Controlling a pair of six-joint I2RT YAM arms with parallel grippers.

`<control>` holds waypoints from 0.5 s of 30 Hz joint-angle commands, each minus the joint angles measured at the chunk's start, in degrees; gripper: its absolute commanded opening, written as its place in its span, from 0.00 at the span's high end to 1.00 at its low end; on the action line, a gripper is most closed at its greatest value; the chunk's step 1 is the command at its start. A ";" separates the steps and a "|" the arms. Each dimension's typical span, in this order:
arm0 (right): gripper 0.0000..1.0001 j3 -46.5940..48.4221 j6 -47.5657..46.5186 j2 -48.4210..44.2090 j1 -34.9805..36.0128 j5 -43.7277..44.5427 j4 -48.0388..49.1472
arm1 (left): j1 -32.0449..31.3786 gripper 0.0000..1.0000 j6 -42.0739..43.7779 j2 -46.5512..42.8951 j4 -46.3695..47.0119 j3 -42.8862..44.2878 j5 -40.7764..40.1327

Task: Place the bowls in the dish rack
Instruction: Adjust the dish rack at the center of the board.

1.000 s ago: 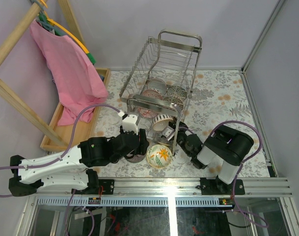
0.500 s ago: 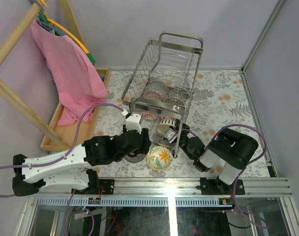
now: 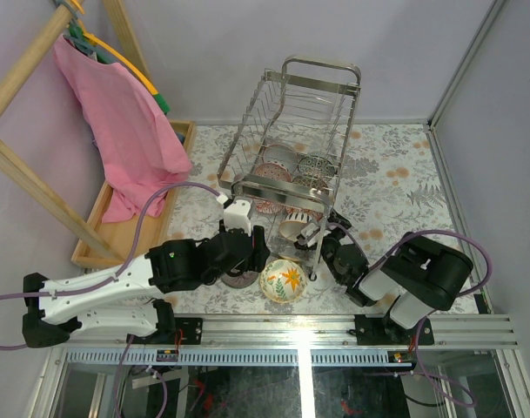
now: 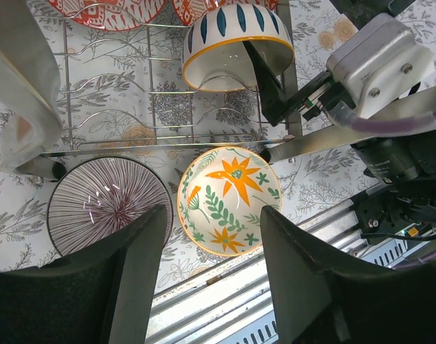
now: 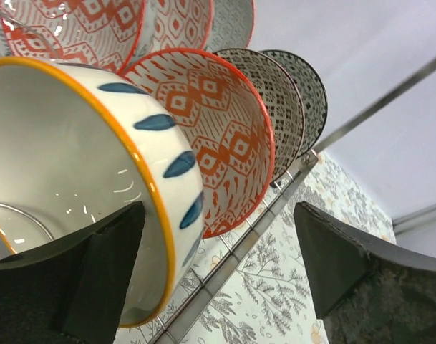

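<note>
Floral tablecloth [image 3: 395,183] under everything, plain lilac walls behind, so it's a busy pattern to pick bowls out against.

Right gripper [image 5: 218,222] first. Its fingers are spread wide and clamp nothing. One finger sits at the mouth of the white bowl with blue leaves [image 5: 74,158], and the other is well clear on the far side. That bowl is tipped on its side in the lower tier of the dish rack [image 3: 312,96], at the near end. Just behind it stand the red-patterned bowls [image 5: 203,122], then two grey ones [image 5: 282,107], all lined up on edge.

Left gripper [image 4: 212,215] is also parted and empty. It hangs over two bowls on the table just in front of the rack: the orange-flower bowl [image 4: 228,201] and the purple striped bowl [image 4: 107,204], side by side, mouths up.

My read is that the blue-leaf bowl is the one being racked right now and it looks seated. The right arm's next job is to back straight out without hooking the rim or a wire. After that I'd guess one of the two table bowls gets picked. That means pinching over a rim, and they sit close together, so nudging the neighbour is the risk.

Brands or writing: nothing I can read. There are a few small labels on the arm hardware, too tiny to make out.
</note>
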 commanded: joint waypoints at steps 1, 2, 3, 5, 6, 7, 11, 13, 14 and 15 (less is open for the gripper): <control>0.06 0.96 8.39 -2.18 0.34 7.51 7.09 | 0.30 0.46 0.21 -0.18 2.88 1.53 0.16; 0.05 1.20 9.61 -2.23 0.32 8.26 6.59 | 0.30 0.46 0.09 -0.35 2.98 1.36 0.20; 0.05 1.21 11.13 -2.45 0.36 8.62 6.66 | 0.24 0.46 -0.03 -0.43 3.03 1.18 0.27; 0.04 1.85 13.47 -2.93 0.23 9.09 5.63 | 0.28 0.46 -0.22 -0.65 3.29 0.87 0.38; 0.03 2.02 14.93 -3.30 0.27 9.43 5.18 | 0.30 0.46 -0.30 -0.71 3.26 0.78 0.44; 0.03 2.30 16.46 -3.75 0.18 9.83 4.45 | 0.31 0.46 -0.32 -0.81 3.29 0.68 0.55; 0.01 3.25 23.39 -6.81 -0.21 10.58 -0.66 | 0.28 0.46 -0.41 -1.05 3.35 0.58 0.72; 0.01 4.03 26.85 -9.31 -0.53 10.12 -5.56 | 0.29 0.46 -0.41 -1.22 3.36 0.52 0.81; 0.01 4.65 28.35 -10.77 -0.59 9.66 -8.74 | 0.34 0.46 -0.36 -1.38 3.34 0.50 0.81; 0.01 5.36 29.71 -12.18 -0.80 9.18 -12.57 | 0.35 0.46 -0.45 -1.43 3.41 0.49 0.82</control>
